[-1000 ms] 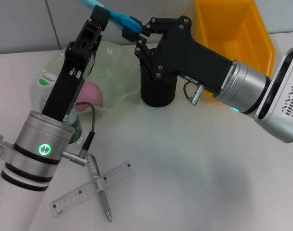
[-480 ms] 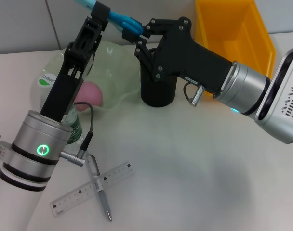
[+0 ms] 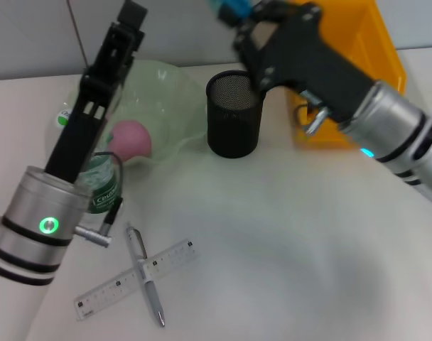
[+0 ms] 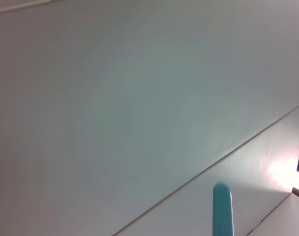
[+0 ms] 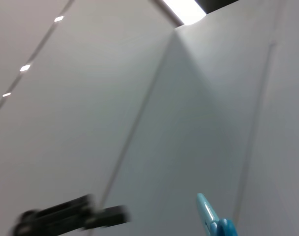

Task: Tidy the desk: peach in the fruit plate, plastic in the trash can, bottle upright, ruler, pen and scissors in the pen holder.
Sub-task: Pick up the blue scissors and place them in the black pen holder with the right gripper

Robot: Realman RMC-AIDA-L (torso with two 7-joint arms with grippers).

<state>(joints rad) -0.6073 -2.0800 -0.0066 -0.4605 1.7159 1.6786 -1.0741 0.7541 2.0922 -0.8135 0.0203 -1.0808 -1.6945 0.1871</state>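
While the left arm stretches up the left side of the head view, its left gripper (image 3: 133,12) reaches the top edge of the frame, above the far rim of the fruit plate (image 3: 175,84); whether its fingers are open or closed cannot be told. Under that arm, at mid left, the bottle (image 3: 96,186) shows its green label beside the plate. A pink peach (image 3: 131,138) lies in the clear plate, partly under filmy plastic (image 3: 153,99). Low in the frame, left of centre, the ruler (image 3: 135,278) lies on the desk (image 3: 287,263) with the pen (image 3: 146,275) crossing over it.

Just right of the plate, at upper centre, stands the black mesh pen holder (image 3: 234,115), upright. Above it, at the top edge, the right gripper (image 3: 239,10) grips the blue scissors (image 3: 230,8), of which only a small piece shows there; the right wrist view shows a blue tip (image 5: 211,217) against the wall. Behind the right arm, at upper right, sits the yellow trash can (image 3: 365,53).
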